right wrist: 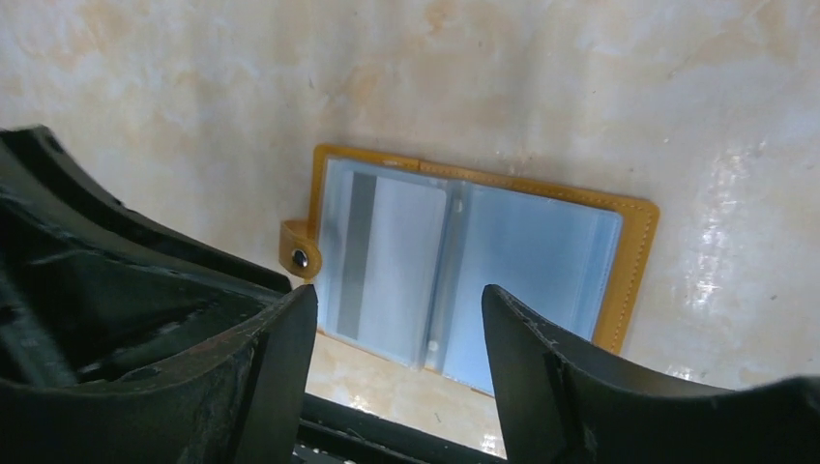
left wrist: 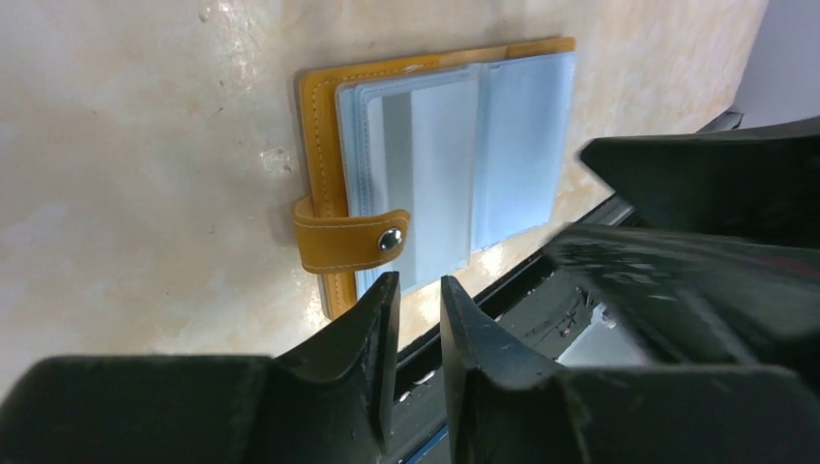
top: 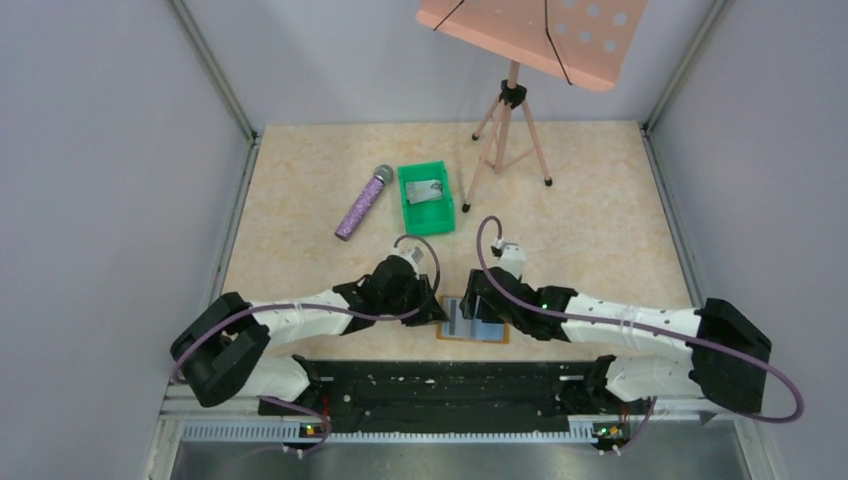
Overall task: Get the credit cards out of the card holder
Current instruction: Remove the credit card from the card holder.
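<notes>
The card holder (right wrist: 541,261) lies open at the worktop's (top: 600,220) near edge, a grey card (right wrist: 387,256) in its left pocket, with the left jaws slightly apart and the right jaws wide apart, both empty.

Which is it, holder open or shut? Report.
Open. The holder lies spread flat, both blue pockets facing up, clasp tab unfastened at its edge; one card sits in a pocket.
</notes>
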